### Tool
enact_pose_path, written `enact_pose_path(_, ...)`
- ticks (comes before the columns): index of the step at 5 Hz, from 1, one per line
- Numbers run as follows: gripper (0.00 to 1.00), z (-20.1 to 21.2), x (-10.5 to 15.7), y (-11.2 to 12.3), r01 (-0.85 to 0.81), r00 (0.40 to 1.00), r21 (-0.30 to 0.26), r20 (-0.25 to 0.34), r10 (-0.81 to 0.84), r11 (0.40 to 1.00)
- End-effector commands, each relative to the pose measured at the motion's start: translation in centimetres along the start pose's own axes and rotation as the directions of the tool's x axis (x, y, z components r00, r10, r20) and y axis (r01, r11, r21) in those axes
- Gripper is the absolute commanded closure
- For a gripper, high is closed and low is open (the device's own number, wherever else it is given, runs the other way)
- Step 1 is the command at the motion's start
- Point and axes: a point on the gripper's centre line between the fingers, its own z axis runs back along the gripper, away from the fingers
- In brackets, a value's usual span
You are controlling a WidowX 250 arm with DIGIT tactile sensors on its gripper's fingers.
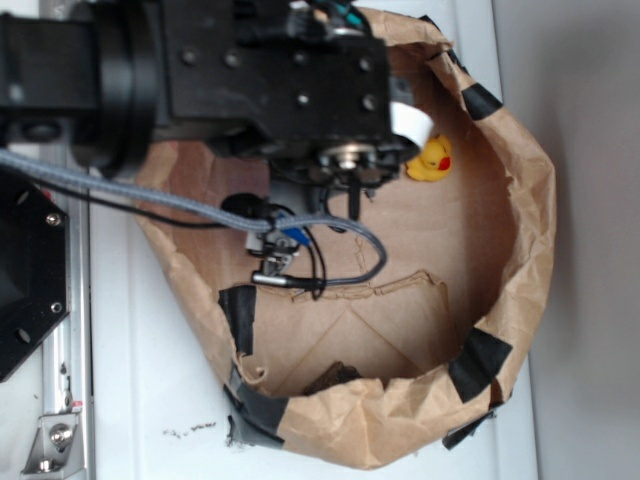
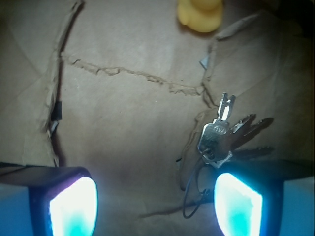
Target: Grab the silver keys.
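In the wrist view the silver keys lie fanned out on the brown paper floor, with their thin wire ring trailing toward me. My gripper is open and its glowing blue fingers stand wide apart. The right finger sits just beside and below the key bunch, with the ring partly inside the gap. Nothing is held. In the exterior view the gripper hangs low inside the bag, and the keys are hidden from sight.
A yellow rubber duck sits beyond the keys. The crumpled brown paper bag wall rings the area, patched with black tape. Torn paper creases cross the floor. A grey cable loops over the bag.
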Motion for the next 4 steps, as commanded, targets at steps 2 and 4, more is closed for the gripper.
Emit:
enact_pose_path(2, 0.0, 0.1, -1.1, 1.5, -0.012, 0.996, 0.027, 0.083, 0.009, 1.0)
enact_pose_path(4, 0.0, -2.3, 0.9, 1.9, -0.056, 0.99, 0.099, 0.136, 0.042, 0.994)
